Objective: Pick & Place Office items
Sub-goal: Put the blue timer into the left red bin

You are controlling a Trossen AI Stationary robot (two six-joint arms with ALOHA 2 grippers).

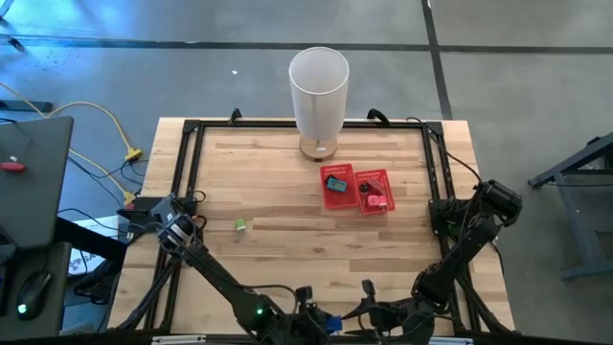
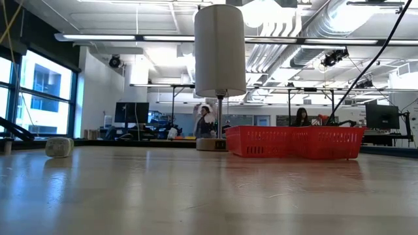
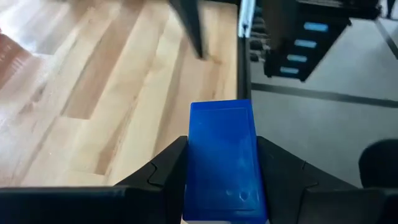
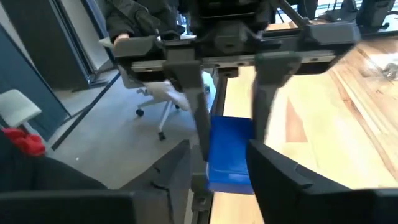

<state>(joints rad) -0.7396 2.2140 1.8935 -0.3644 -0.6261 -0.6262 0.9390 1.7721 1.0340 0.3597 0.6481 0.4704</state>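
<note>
Blue piece clamped, left gripper only.

A tall white cylinder stands just behind a red mesh tray on the wooden table.

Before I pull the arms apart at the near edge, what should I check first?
1. Left gripper clamped on blue block: ok.
2. Right gripper holding the block firmly: not ok.
3. Red tray has free room: ok.
4. White cylinder stands clear, behind the tray: ok.
5. Green piece in the tray: not ok, it lies on the table.
</note>
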